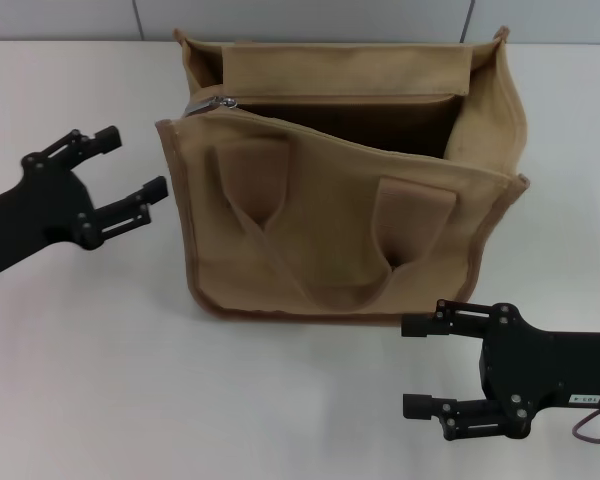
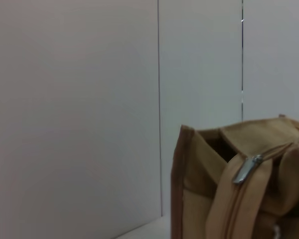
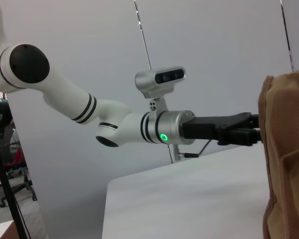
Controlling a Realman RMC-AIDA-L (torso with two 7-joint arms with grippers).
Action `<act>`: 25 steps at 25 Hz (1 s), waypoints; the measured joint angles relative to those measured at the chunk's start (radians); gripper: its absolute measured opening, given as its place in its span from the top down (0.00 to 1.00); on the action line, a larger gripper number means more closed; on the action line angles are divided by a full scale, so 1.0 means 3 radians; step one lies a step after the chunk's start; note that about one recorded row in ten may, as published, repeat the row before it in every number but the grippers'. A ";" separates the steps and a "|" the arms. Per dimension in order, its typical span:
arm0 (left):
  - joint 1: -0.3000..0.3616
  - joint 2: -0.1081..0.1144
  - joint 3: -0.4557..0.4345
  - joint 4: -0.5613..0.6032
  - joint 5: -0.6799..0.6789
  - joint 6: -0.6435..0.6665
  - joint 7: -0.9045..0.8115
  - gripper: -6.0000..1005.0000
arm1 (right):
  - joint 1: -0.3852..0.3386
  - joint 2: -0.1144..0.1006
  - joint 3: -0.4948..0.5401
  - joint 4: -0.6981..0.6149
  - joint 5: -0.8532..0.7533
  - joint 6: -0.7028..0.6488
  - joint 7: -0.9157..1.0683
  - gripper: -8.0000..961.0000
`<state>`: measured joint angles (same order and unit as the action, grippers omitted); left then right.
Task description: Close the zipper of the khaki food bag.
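A: Quick one. Bag?

B: Khaki food bag (image 1: 345,215) stands upright on the white bench (image 1: 100,380), toward the far edge, about centred between the left and right edges. Mouth gapes open along most of its top. One looped handle hangs down the near face.

A: Zipper?

B: Zipper (image 1: 280,118) runs along the top, open over nearly its whole length. Silver pull tab (image 1: 223,102) sits at the end nearest the bench's left edge, by the bag's far-left corner. In the left wrist view the tab (image 2: 245,168) shows on the tan strip, tilted.

A: Left gripper?

B: Left gripper (image 1: 130,170) sits just beside the bag's left side, apart from the fabric, off the bench surface. Claw spread wide, holding nothing, fingers (image 1: 138,203) aimed at the bag. The right wrist view catches it too (image 3: 246,128), close to the bag's edge (image 3: 286,159); cannot tell there if it touches.

A: Right gripper?

B: Right gripper (image 1: 420,365) is near the bench's near-right corner, in front of the bag's near-right bottom corner, apart from it. Claw wide as well, nothing between the fingers (image 1: 435,325), which point toward the left edge.

A: Anything touching the zipper?

B: No, both claws are clear of it.
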<state>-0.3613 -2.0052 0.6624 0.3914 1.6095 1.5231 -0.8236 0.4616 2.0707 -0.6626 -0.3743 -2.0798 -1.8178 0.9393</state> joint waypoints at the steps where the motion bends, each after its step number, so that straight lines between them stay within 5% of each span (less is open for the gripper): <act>1: -0.0019 -0.0032 -0.0006 0.0012 0.0000 -0.0062 0.0028 0.16 | 0.0000 0.0000 0.0000 0.0000 0.0000 0.0000 0.0001 0.18; 7: -0.0092 -0.0163 -0.0008 0.0104 0.0000 -0.0261 0.0164 0.16 | 0.0000 0.0000 0.0005 0.0000 -0.0001 0.0000 0.0007 0.18; 20: -0.0087 -0.0220 -0.0651 -0.0026 -0.0043 -0.0170 0.0554 0.16 | 0.0000 -0.0001 0.0005 -0.0003 0.0000 0.0003 0.0039 0.18; 25: -0.0095 -0.0225 -0.0632 -0.0127 -0.0044 -0.0119 0.0879 0.16 | 0.0000 0.0000 0.0005 0.0000 0.0000 0.0010 0.0039 0.18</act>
<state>-0.3898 -2.0727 0.4728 0.3533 1.5964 1.4874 -0.5598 0.4617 2.0708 -0.6611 -0.3743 -2.0799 -1.8149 0.9511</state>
